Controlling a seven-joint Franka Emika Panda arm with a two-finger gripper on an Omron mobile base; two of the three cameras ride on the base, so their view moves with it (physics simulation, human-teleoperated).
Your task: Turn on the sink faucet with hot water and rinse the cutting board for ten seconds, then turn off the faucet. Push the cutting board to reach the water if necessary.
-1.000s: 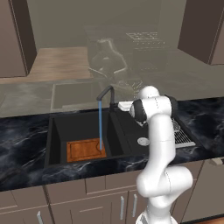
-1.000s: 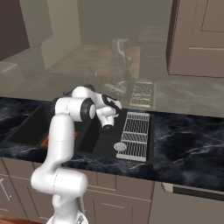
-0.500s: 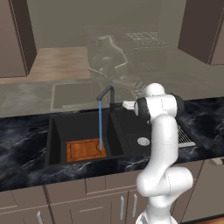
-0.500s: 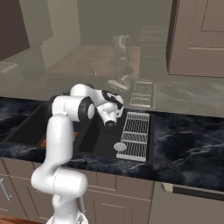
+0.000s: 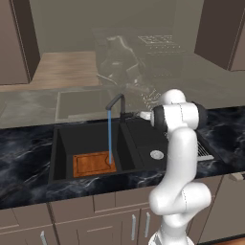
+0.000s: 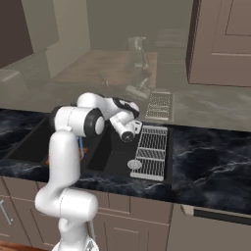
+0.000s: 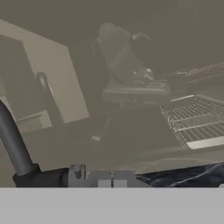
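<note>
The cutting board [image 5: 94, 163] is shown lying flat on the floor of the large left basin of the sink [image 5: 62, 143], with its right end under the water [image 5: 109, 136]. The stream is seen to fall straight from the spout of the sink faucet [image 5: 116, 104] and to land near the board's right edge, so the board is judged to be already within reach of the flow and no push appears needed. The faucet stands at the back rim, between the two basins; in the hand view its black neck [image 7: 13, 144] rises at the left, just beside the camera. The gripper [image 6: 130, 133] is held close to the right of the faucet's base, over the shallower right basin, its jaws brought together with nothing between them. A silver wire rack [image 6: 152, 151] lies to the right of the round drain [image 5: 156, 154], apart from the board.

The step in hand is judged to be the rinse itself, with the tap running. It is best done by keeping the hand still near the lever, clear of the stream, until the full rinse time has been counted. The lever should then be returned with a short, controlled nudge, so that the closed fingertips do not slip off the slim handle.
</note>
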